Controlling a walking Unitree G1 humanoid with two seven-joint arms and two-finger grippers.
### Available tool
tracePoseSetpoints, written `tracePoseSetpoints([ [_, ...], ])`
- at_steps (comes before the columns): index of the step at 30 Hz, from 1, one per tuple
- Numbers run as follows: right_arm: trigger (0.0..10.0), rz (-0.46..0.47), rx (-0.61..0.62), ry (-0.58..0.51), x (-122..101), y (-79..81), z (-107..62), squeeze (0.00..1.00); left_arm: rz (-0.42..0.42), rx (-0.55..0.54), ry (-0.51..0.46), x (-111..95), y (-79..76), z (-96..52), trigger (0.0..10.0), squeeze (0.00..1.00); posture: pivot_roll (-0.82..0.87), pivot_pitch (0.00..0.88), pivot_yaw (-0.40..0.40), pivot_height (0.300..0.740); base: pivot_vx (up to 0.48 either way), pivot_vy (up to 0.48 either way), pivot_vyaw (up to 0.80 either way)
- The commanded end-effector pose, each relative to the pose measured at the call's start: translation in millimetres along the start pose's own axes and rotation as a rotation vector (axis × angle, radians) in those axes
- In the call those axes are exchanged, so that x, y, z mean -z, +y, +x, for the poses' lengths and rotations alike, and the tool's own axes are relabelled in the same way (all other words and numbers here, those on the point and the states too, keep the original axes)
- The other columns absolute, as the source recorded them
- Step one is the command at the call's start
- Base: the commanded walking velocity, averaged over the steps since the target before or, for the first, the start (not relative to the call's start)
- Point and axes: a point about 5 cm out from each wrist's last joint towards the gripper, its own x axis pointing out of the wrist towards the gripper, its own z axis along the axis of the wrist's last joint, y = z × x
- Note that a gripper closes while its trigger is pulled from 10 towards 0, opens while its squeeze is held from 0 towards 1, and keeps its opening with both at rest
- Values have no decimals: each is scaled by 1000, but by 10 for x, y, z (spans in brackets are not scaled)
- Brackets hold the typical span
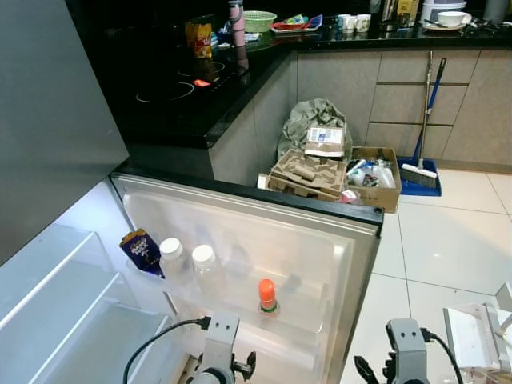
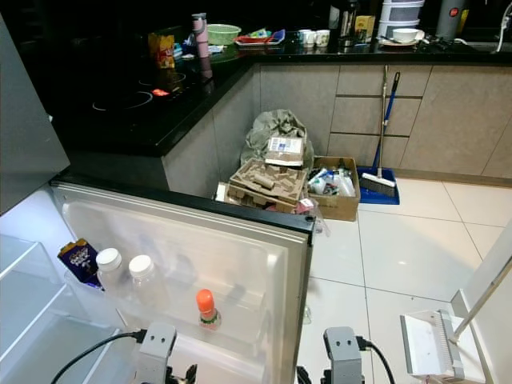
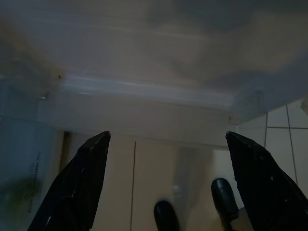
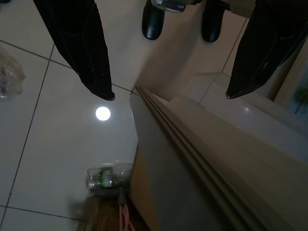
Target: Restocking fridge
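The fridge door (image 1: pixel 240 232) stands wide open in front of the robot. In its door shelf (image 1: pixel 264 324) sit a purple snack bag (image 1: pixel 142 250), two clear bottles with white caps (image 1: pixel 170 250) (image 1: pixel 203 256), and a small bottle with an orange cap (image 1: pixel 266 294).

The left tool (image 3: pixel 166 139) is spread wide and holds nothing. It points down past the bottom edge of the fridge door toward the floor. The right tool (image 4: pixel 168 96) is also spread wide and empty, hanging over the outer corner of the door.

On the floor tiles, close by the door's edge, lies a clear plastic bottle (image 4: pixel 108 175) with a green label, on its side. It may be the next thing to go in the fridge.

That bottle looks light and thin, so it would likely squash if squeezed hard. It is round and smooth, so it could roll or slip. A good place to hold it is around the middle of its body, across its round sides.
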Motion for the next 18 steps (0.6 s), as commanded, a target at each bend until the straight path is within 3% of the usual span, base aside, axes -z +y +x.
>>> tracePoseSetpoints([
  [1,10000,8,-2,9,34,11,-10,0,6,-2,19,67,22,-31,10000,0,-105,111,67,740,0,-480,0],
  [4,10000,7,-3,9,35,9,-14,0,6,-6,17,70,19,-33,10000,0,-105,111,66,740,0,-427,0],
  [18,10000,5,-7,10,30,0,-18,0,-28,-19,17,82,35,-40,10000,0,-110,108,67,740,0,0,0],
])
